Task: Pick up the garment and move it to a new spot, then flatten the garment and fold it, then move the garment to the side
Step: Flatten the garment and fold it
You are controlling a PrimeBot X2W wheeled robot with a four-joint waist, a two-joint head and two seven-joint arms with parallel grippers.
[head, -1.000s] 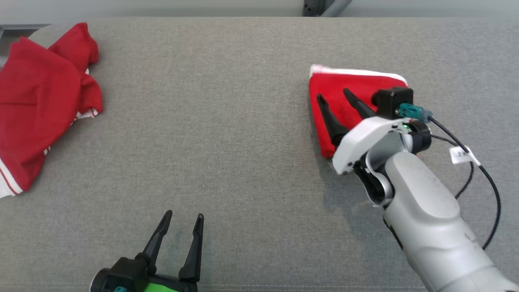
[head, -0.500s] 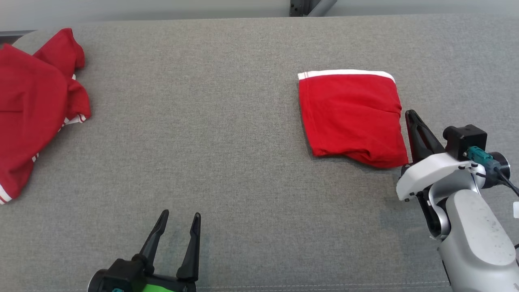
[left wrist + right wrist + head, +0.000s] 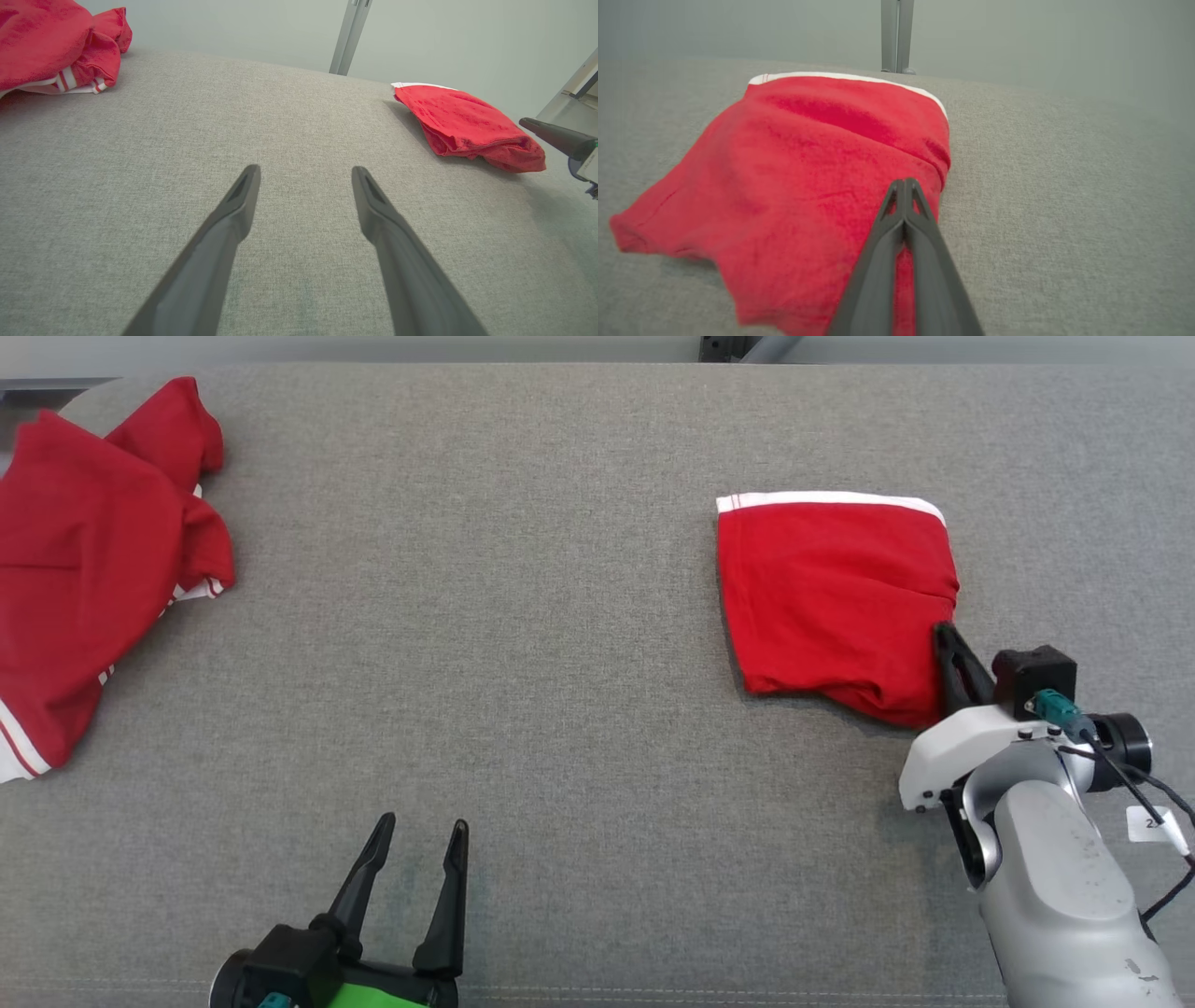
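Note:
The garment (image 3: pixel 836 597) is red with a white band along its far edge and lies folded on the grey surface at the right; it also appears in the left wrist view (image 3: pixel 467 128) and the right wrist view (image 3: pixel 808 186). My right gripper (image 3: pixel 943 635) is shut, its fingers pressed together with no cloth seen between them (image 3: pixel 905 184). Its tip is at the garment's near right edge. From the left wrist view that tip (image 3: pixel 525 122) hangs just right of the fold, apart from it. My left gripper (image 3: pixel 422 826) stands open and empty at the near edge (image 3: pixel 306 170).
A second red garment (image 3: pixel 84 569) with white stripes lies crumpled at the far left (image 3: pixel 42 42). The grey fabric surface (image 3: pixel 523 616) stretches bare between the two. A metal post (image 3: pixel 896 35) stands behind the far edge.
My right gripper was open over the folded garment; it has shut and drawn back to the garment's near right edge. The left gripper has stayed put. The head camera shifted slightly.

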